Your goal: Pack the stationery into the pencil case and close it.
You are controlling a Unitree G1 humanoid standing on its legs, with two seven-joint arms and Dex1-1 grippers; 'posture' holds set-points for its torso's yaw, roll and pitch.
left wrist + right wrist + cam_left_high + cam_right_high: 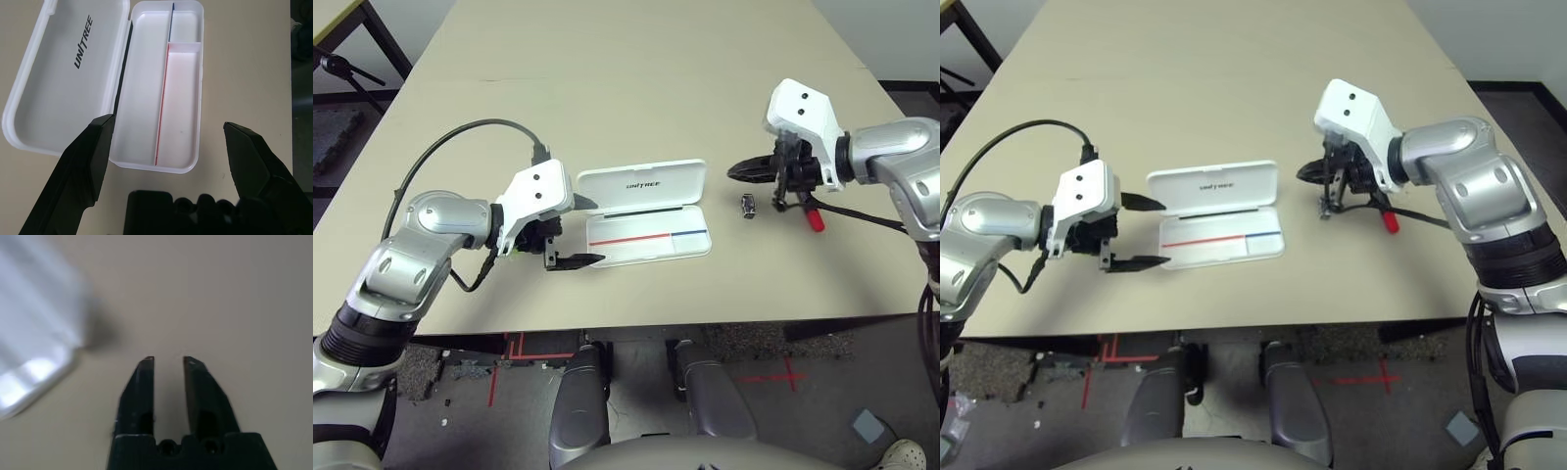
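The white pencil case [646, 240] lies open mid-table, its lid [641, 184] flat behind the tray and a red-and-blue line inside [161, 112]. My left gripper [590, 232] is open at the case's left end, its fingers [93, 147] straddling that end without touching it. My right gripper [736, 173] hovers to the right of the case, its fingers [142, 382] a narrow gap apart with nothing between them. A tiny silver-and-black metal piece [748, 205] lies on the table just below it. The red marker [814, 219] lies further right, partly hidden under the right wrist.
The tan table [636, 88] stretches far behind the case, and its front edge [636, 328] runs close below the case. A black cable [460, 132] loops over my left forearm. Beyond the table's left corner stands a dark stand [342, 69].
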